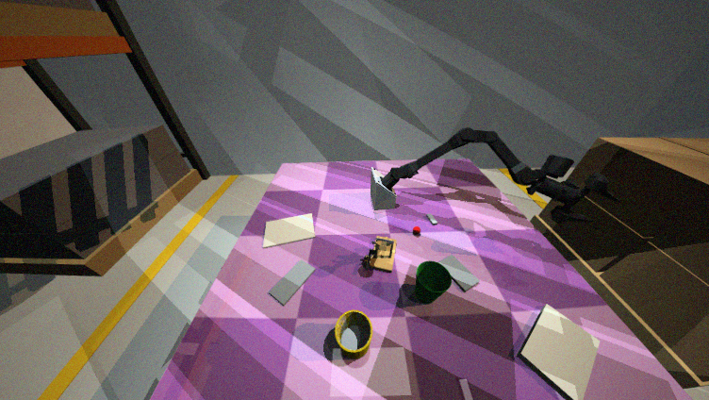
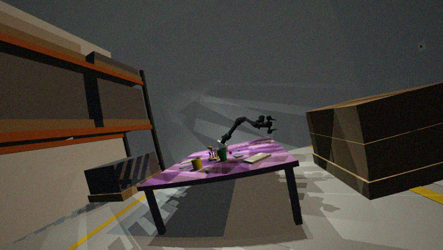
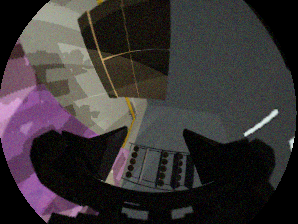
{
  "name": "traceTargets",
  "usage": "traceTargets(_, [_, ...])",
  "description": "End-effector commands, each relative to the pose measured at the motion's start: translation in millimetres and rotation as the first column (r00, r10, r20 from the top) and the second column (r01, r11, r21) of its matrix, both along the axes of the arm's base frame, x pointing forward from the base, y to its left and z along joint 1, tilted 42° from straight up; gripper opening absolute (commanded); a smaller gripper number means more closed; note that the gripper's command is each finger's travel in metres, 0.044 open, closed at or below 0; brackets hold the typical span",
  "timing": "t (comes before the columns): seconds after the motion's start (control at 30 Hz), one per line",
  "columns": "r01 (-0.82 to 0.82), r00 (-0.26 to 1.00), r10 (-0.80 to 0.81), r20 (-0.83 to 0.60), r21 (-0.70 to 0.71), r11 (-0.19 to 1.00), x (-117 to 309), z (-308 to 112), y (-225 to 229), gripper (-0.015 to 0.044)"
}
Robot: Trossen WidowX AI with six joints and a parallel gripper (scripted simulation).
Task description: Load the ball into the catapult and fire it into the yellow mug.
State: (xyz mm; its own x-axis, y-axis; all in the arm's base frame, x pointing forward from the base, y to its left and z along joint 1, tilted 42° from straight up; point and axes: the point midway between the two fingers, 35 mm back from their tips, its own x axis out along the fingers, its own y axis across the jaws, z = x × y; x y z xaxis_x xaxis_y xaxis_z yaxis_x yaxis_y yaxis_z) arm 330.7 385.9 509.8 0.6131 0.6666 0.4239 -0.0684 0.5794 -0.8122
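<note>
The red ball point(image 1: 416, 230) point(image 2: 230, 152) lies on the purple checked table point(image 1: 277, 183), a little behind and right of the catapult in the top view. The small wooden catapult point(image 1: 384, 261) point(image 2: 213, 159) stands mid-table; its cup is too small to make out. The yellow mug point(image 1: 353, 335) point(image 2: 196, 163) stands upright nearer the front, and no ball shows in it. My gripper point(image 1: 598, 206) point(image 2: 275, 124) point(image 3: 155, 130) is open and empty. It hangs high beyond the table's right side, far from the ball and catapult.
A green cup point(image 1: 433, 284) point(image 2: 222, 154) stands right of the catapult, between it and a grey plate point(image 1: 462, 274). Pale flat slabs lie at the left point(image 1: 289, 229) and front right point(image 1: 560, 350). A small grey piece point(image 1: 432, 219) lies behind the ball. Large dark crates point(image 2: 338, 142) stand beyond the table's right side.
</note>
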Motion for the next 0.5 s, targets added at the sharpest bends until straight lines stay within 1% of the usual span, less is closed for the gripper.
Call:
traceTargets(0.0, [0.006,0.999,-0.008,-0.048,-0.033,0.999,16.9,-18.1,-1.7,0.044])
traceTargets(0.23, [0.024,0.991,-0.035,-0.131,-0.081,0.996,45.3,-45.0,-12.4,0.044])
traceTargets(0.47, [0.043,0.96,-0.083,-0.269,-0.149,0.988,84.0,-89.0,-33.6,0.044])
